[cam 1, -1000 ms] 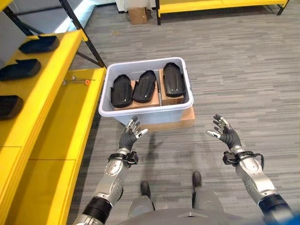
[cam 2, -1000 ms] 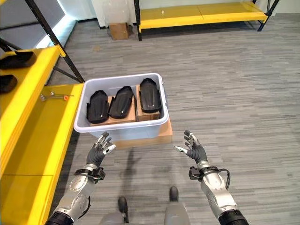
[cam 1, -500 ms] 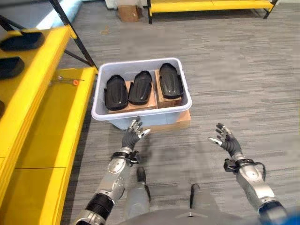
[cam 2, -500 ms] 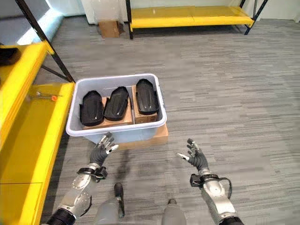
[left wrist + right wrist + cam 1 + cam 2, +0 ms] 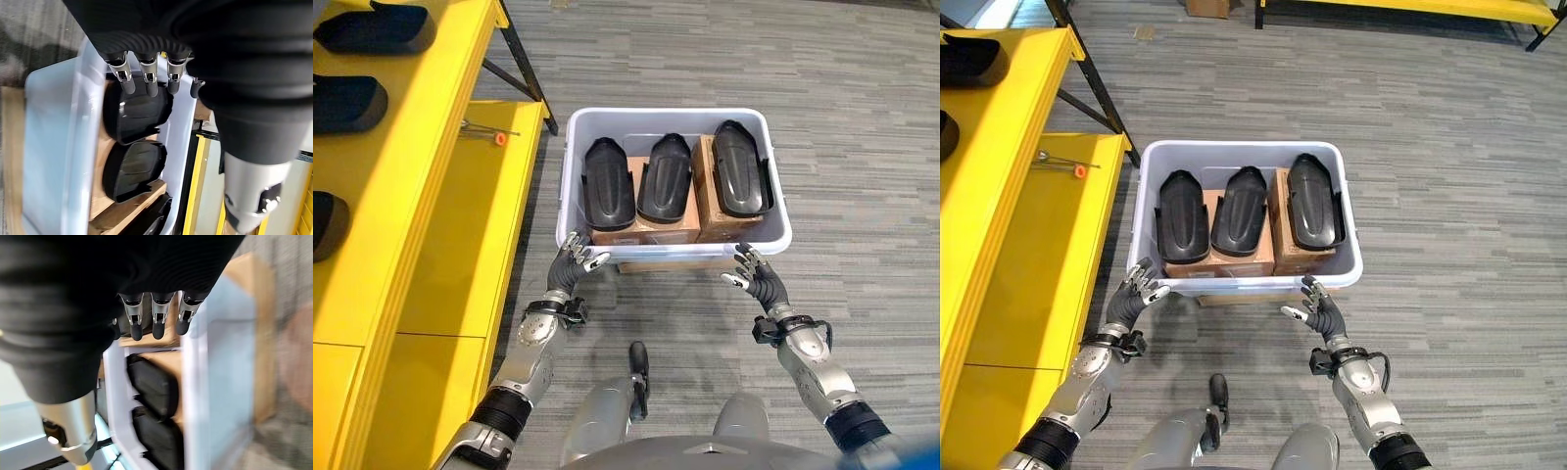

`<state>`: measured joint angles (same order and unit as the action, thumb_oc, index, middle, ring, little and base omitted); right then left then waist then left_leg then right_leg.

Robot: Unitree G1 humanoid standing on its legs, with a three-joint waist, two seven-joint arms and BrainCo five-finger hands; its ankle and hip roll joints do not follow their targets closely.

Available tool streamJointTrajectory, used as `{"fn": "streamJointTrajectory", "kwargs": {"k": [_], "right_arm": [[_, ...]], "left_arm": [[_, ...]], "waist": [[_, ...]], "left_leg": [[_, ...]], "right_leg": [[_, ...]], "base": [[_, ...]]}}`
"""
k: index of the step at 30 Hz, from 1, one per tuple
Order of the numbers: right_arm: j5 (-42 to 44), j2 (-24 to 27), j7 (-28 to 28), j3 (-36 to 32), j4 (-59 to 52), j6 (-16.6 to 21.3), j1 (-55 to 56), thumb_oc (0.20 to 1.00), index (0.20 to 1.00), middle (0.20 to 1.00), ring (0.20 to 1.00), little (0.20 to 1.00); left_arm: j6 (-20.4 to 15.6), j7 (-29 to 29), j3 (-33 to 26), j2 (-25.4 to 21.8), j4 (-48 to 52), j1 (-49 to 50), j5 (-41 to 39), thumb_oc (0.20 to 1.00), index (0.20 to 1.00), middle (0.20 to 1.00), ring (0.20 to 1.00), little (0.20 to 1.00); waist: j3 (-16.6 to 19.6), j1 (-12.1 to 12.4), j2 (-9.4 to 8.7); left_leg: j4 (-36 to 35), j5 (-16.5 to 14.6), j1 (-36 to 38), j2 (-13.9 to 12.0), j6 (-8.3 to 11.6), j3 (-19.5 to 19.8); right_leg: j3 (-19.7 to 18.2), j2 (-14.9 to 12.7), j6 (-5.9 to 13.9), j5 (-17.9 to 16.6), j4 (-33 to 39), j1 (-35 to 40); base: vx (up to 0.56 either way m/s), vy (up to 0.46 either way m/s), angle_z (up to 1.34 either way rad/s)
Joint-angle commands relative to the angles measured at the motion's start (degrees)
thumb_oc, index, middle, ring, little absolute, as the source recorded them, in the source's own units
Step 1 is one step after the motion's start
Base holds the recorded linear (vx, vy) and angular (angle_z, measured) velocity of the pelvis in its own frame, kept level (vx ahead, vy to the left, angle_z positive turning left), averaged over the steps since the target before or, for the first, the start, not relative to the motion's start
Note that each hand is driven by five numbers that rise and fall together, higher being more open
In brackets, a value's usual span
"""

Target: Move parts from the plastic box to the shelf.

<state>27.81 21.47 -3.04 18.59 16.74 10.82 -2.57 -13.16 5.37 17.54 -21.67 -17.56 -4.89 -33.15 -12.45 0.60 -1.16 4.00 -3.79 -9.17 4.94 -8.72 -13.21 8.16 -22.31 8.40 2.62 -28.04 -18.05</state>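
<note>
Left hand (image 5: 574, 272) and right hand (image 5: 757, 282): fingers spread, holding nothing, each just beside the near wall of the plastic box (image 5: 773, 176), at its two near corners. Three black parts (image 5: 664, 178) lie side by side on cardboard blocks (image 5: 708, 208) inside the box on top of a cardboard box. More black parts (image 5: 347, 103) sit on the yellow shelf (image 5: 421, 186) to the robot's left.

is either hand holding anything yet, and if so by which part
Nothing is held. The left hand and right hand hang open in front of the plastic box, fingers straight; the black parts lie inside it.

Orange-tipped tool (image 5: 489, 134), perhaps a screwdriver; grey floor (image 5: 862, 127).
</note>
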Motion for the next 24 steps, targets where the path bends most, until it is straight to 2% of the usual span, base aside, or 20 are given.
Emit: {"fn": "streamJointTrajectory", "kwargs": {"k": [1,2,4,6,15,24], "right_arm": [[-0.6,2.3,-0.8,-1.0,-2.6,3.0,-3.6,1.000,1.000,1.000,1.000,1.000],[-0.6,2.3,-0.8,-1.0,-2.5,3.0,-3.6,1.000,1.000,1.000,1.000,1.000],[-0.8,2.5,-0.7,-1.4,-3.4,3.4,-4.0,1.000,1.000,1.000,1.000,1.000],[-0.3,2.7,-0.7,-2.0,-4.3,3.9,-3.2,1.000,1.000,1.000,1.000,1.000],[-0.3,4.3,-0.5,-3.6,-5.2,4.4,-2.2,1.000,1.000,1.000,1.000,1.000],[-3.8,6.8,-2.5,-5.1,-7.1,5.9,-7.5,1.000,1.000,1.000,1.000,1.000]], "left_arm": [[-2.9,0.3,-1.6,0.4,4.5,-1.2,-0.5,1.000,1.000,1.000,1.000,1.000],[-2.9,0.3,-1.6,0.4,4.4,-1.2,-0.5,1.000,1.000,1.000,1.000,1.000],[-3.3,0.7,-2.1,0.6,3.9,-1.4,-0.5,1.000,1.000,1.000,1.000,1.000],[-3.2,0.1,-1.5,1.3,3.7,-1.5,-0.4,1.000,1.000,1.000,1.000,1.000],[-2.7,-2.0,-0.4,2.5,4.6,0.3,-0.5,1.000,1.000,1.000,1.000,1.000],[-3.3,-1.5,-1.9,2.2,6.4,-0.5,-0.4,1.000,1.000,1.000,1.000,1.000]], "waist": [[-3.2,-1.9,-0.39],[-3.3,-1.9,-0.35],[-4.0,-3.0,-1.09],[-4.0,-3.3,-1.69],[-2.9,-4.1,-0.81],[-3.5,-3.8,0.79]], "left_leg": [[0.9,1.5,-0.7,-7.5,8.35,2.3],[0.9,1.5,-0.5,-7.6,8.37,2.3],[1.4,1.1,0.9,-8.0,9.53,2.6],[2.4,0.4,1.1,-8.2,10.36,3.2],[1.8,2.1,2.1,-13.2,13.92,4.4],[0.8,2.7,2.4,-14.7,14.79,4.0]], "right_leg": [[2.5,3.1,0.69,-10.2,19.7,6.8],[2.5,3.1,0.68,-10.3,19.8,7.0],[-0.9,3.7,2.16,-12.1,24.2,4.9],[-2.3,4.3,1.95,-10.6,25.1,6.7],[-0.1,8.6,-0.59,-5.6,22.8,8.0],[-0.7,9.9,-1.25,-3.8,20.8,5.9]], "base": [[0.12,-0.106,0.11],[0.15,-0.153,0.18],[0.13,-0.139,0.22],[0.10,-0.157,0.28],[0.06,-0.176,0.14],[0.04,-0.087,0.01]]}}
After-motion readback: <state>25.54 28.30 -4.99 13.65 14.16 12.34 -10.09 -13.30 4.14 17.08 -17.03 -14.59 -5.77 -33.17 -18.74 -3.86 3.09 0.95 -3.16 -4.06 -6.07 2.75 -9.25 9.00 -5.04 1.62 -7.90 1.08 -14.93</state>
